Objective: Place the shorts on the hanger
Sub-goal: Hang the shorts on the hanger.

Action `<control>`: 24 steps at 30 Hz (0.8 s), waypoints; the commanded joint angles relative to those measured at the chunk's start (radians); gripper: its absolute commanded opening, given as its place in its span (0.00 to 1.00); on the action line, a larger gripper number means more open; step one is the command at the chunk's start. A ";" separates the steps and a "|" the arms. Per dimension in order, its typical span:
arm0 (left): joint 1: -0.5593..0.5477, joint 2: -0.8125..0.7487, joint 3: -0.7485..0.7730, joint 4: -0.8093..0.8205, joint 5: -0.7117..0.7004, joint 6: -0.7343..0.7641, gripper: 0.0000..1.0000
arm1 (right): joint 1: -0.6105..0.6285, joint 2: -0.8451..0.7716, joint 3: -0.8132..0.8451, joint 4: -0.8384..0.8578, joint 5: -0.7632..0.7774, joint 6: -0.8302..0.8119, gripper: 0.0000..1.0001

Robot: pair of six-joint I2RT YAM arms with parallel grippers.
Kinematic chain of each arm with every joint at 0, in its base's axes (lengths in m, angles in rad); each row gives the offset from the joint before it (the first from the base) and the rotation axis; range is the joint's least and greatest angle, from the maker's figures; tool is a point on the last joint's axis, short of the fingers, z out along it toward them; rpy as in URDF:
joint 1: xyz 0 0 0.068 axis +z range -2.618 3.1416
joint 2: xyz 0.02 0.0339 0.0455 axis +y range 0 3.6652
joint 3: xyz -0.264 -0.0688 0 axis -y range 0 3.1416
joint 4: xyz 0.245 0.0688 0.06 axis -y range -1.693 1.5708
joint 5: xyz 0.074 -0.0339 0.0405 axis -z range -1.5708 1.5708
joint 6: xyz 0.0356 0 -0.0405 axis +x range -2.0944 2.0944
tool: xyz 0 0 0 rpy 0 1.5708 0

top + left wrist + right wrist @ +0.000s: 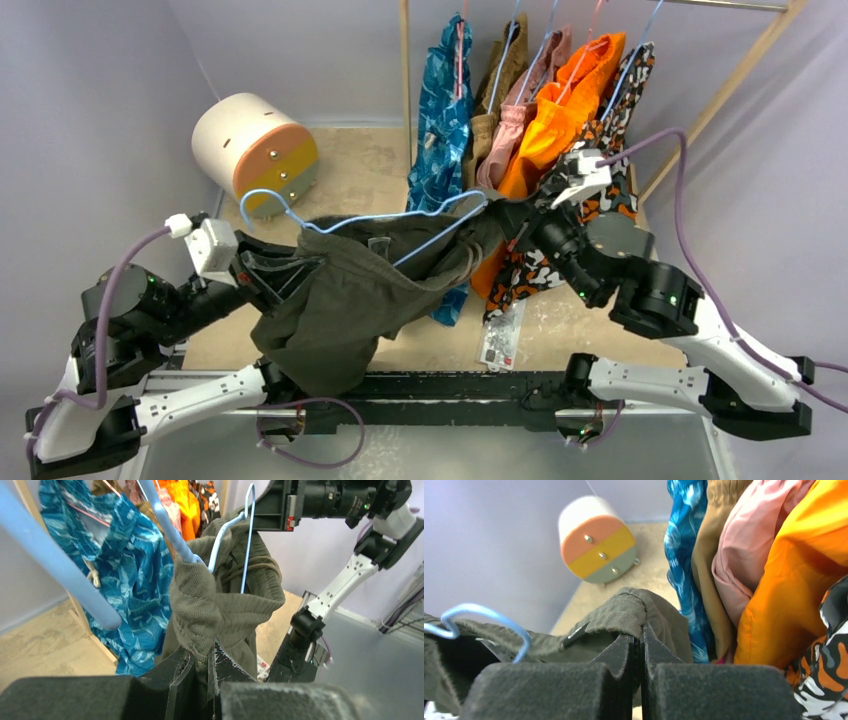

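The olive-green shorts [340, 290] hang in the air between both arms, above the near part of the table, in front of the row of hanging clothes [540, 110]. The left gripper [210, 672] is closed narrow and pinches a fold of the ribbed fabric. The right gripper [640, 645] is also closed tight, on the folded waistband edge. The light-blue wire hanger [50, 562] is partly inside the shorts, and its hook sticks out on the left side. A small white packet [500, 340] lies on the table below; its print is too small to read.
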 commanded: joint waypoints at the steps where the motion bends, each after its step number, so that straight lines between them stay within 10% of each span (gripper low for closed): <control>1: 0.002 0.059 0.047 -0.053 0.068 0.012 0.00 | -0.002 0.021 0.006 -0.056 0.028 0.039 0.00; 24: 0.003 0.174 0.073 -0.283 0.119 0.145 0.00 | -0.002 -0.062 -0.020 -0.122 0.086 0.089 0.00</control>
